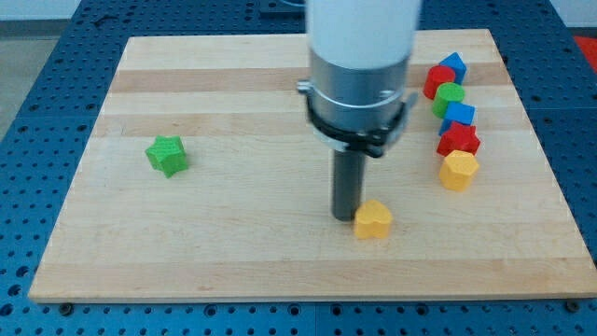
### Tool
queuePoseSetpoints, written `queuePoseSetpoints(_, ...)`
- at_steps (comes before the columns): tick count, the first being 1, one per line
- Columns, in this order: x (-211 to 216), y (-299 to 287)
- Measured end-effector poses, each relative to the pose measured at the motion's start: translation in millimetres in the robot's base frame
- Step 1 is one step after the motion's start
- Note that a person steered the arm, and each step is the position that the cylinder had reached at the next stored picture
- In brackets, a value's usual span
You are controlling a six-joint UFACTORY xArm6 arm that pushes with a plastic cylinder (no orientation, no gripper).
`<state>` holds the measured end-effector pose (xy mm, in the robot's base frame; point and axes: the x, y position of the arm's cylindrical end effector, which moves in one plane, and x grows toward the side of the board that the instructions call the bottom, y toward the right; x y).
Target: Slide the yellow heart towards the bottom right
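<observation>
The yellow heart lies on the wooden board, a little right of centre and near the view's bottom. My tip is down on the board right at the heart's left side, touching it or nearly so. The dark rod rises from there into the arm's white and grey body, which hides part of the board's top middle.
A green star sits at the view's left. A column of blocks stands at the right: a blue block, a red one, a green one, a blue one, a red star and a yellow hexagon.
</observation>
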<state>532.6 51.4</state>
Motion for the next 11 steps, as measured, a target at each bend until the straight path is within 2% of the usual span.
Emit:
queuePoseSetpoints(1, 0, 55)
queuePoseSetpoints(2, 0, 81)
queuePoseSetpoints(3, 0, 58)
queuePoseSetpoints(5, 6, -24)
queuePoseSetpoints(6, 38, -35)
queuePoseSetpoints(9, 49, 22)
queuePoseSetpoints(11, 33, 53)
